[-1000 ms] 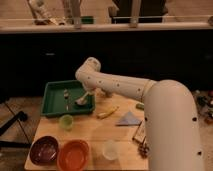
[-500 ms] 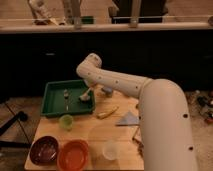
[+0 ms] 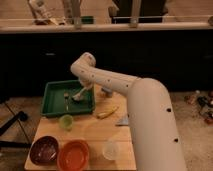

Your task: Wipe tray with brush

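The tray (image 3: pixel 54 100) lies at the far left corner of the wooden surface (image 3: pixel 95 134), its long sides running left to right across the view and its raised rim standing clear all round. The white arm (image 3: pixel 117 82) reaches in from the right, bends at a rounded joint above the tray's far right corner and drops down, so that the gripper (image 3: pixel 85 90) sits low over the right half of the tray, inside the rim. From it a pale shaft slants down and to the left: this is the brush (image 3: pixel 78 95), its long axis running diagonally from upper right at the gripper to lower left, where the low end meets or nearly meets the tray floor near the middle. Which end bears the bristles is hard to make out, and whether the gripper is clamped on the handle or merely beside it I cannot tell. Just left of the brush a thin metal utensil (image 3: pixel 66 98) lies in the tray, pointing roughly toward the near rim. Just in front of the tray stands a small green cup (image 3: pixel 66 121); a banana (image 3: pixel 107 112) lies to the right of the tray's near corner, tilted upward to the right. Along the near edge sit a maroon bowl (image 3: pixel 44 150), an orange bowl (image 3: pixel 73 154) touching it, and a clear cup (image 3: pixel 111 149).
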